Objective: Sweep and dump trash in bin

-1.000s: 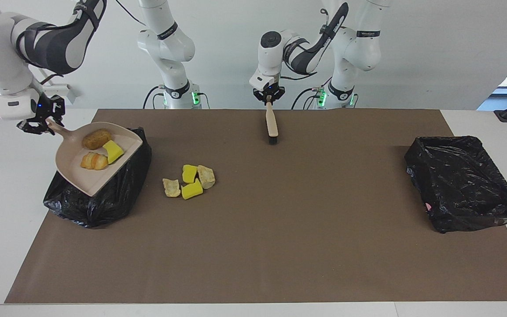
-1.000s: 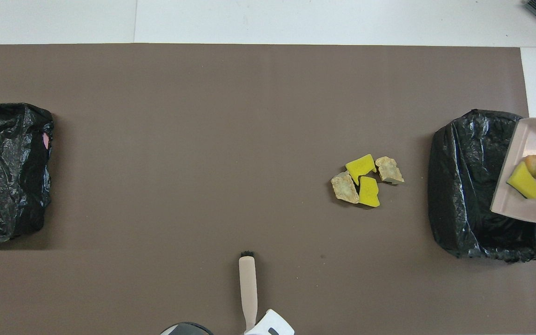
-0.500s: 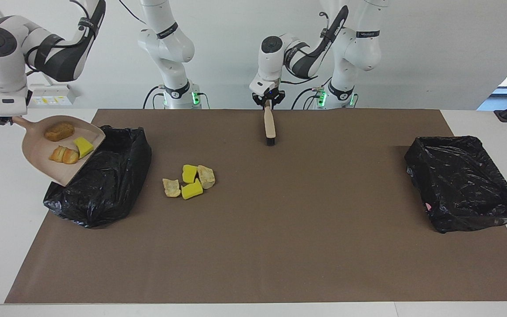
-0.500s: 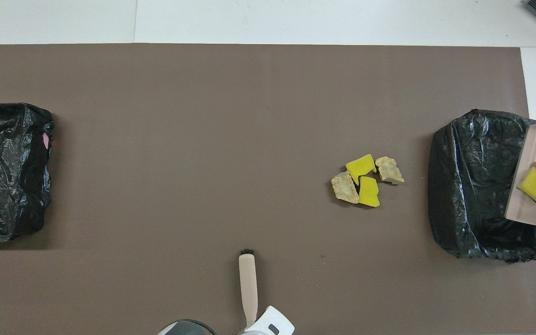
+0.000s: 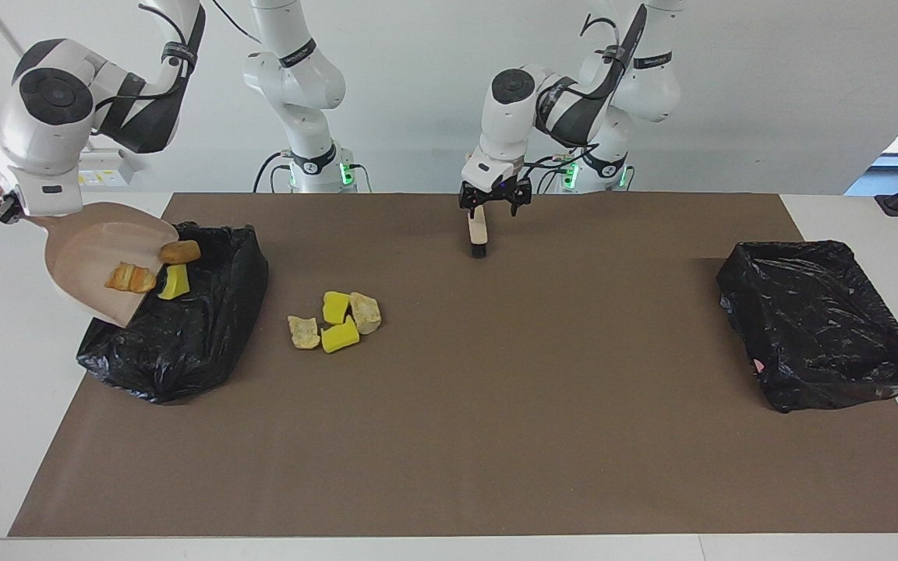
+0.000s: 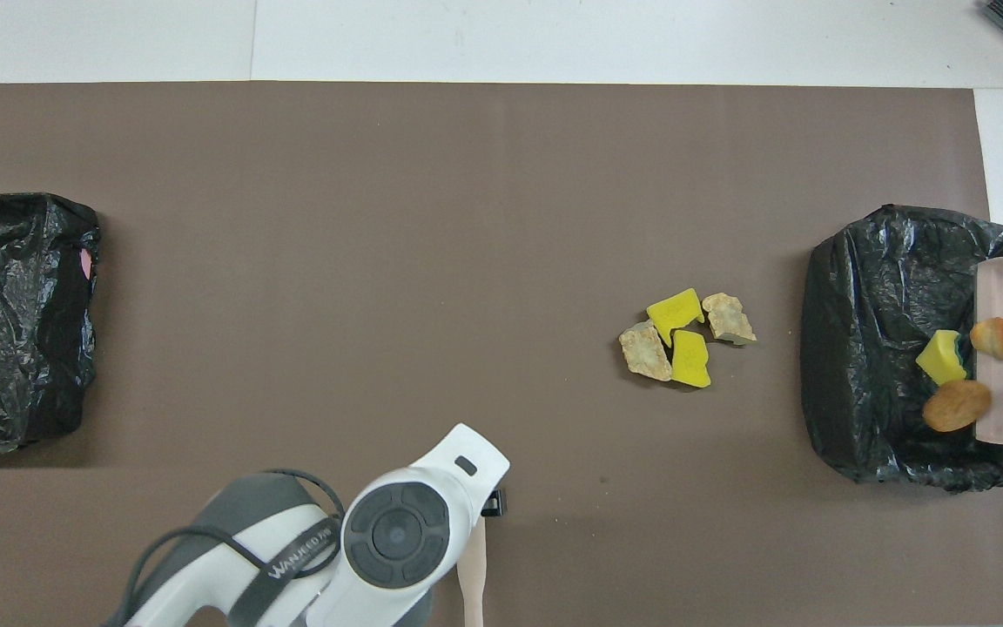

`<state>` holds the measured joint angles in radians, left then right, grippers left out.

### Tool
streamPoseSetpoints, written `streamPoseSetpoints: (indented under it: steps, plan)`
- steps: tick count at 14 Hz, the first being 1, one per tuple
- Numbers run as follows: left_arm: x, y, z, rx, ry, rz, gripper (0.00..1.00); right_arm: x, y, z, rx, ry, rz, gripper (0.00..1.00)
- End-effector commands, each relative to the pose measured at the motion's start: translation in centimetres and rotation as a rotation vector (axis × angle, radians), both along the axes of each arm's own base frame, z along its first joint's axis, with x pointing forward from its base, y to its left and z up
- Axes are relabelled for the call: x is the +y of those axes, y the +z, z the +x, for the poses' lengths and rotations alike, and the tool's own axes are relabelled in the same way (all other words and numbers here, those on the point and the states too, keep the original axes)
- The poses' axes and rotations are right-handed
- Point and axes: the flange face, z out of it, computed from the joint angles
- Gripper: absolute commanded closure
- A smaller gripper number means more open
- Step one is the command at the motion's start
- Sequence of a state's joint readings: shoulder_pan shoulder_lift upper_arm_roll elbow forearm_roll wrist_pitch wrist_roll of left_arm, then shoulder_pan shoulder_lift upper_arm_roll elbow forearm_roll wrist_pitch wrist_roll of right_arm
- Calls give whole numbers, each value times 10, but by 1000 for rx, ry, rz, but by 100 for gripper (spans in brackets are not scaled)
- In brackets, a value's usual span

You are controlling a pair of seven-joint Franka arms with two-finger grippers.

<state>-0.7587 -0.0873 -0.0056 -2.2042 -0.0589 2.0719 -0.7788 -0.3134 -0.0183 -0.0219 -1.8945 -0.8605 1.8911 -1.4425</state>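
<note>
Four bits of trash [image 5: 334, 320] lie in a little heap on the brown mat [image 5: 496, 436] — two yellow sponge pieces and two pale crumbly lumps. The heap sits beside the black bin [image 5: 184, 343] at the right arm's end of the table.

Three more bits are at the lip of the tan dustpan [image 5: 90, 261], which is tipped down over that bin. The orange-brown lump [image 5: 180, 252] and a yellow sponge piece [image 5: 174, 282] are sliding off the edge. A stripy orange lump [image 5: 130, 277] sits on the pan.

The right gripper [image 5: 5, 209] is closed tight on the dustpan's handle, up over the edge of the table by the bin.

The left gripper [image 5: 495, 204] hangs over the brush [image 5: 478, 231] — its fingers are spread wide, on either side of the handle. The brush lies flat on the mat, near the robots.

A second black bin [image 5: 819, 323] sits at the left arm's end of the table.
</note>
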Motion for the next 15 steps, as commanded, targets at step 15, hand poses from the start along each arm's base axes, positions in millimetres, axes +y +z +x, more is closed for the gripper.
streamPoseSetpoints:
  steps: [15]
  plan:
    - [252, 207, 170, -12, -222, 28, 9, 44, 78, -27, -232, -497, 275, 100]
